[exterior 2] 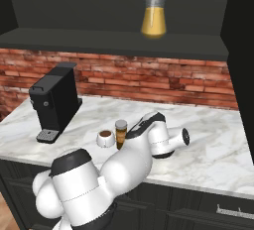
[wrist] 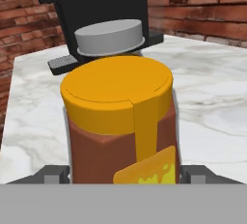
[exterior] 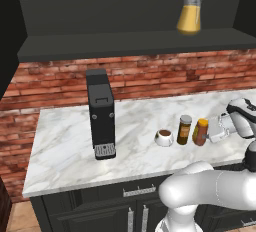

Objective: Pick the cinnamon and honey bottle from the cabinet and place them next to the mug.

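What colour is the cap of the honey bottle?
Yellow-orange; the honey bottle cap shows best in the hand view.

On the tabletop [exterior: 65, 141], the mug [exterior: 164, 137], cinnamon [exterior: 184, 129] and honey bottle [exterior: 200, 132] stand in a row from left to right, near one another. A coffee machine [exterior: 100, 113] stands well to the mug's left. Behind runs a brick wall [exterior: 150, 73]. Above, a pitcher [exterior: 190, 11] sits on the cabinet [exterior: 100, 45] shelf. In the hand view the honey bottle stands between the fingers [wrist: 53, 174], cinnamon directly behind it.
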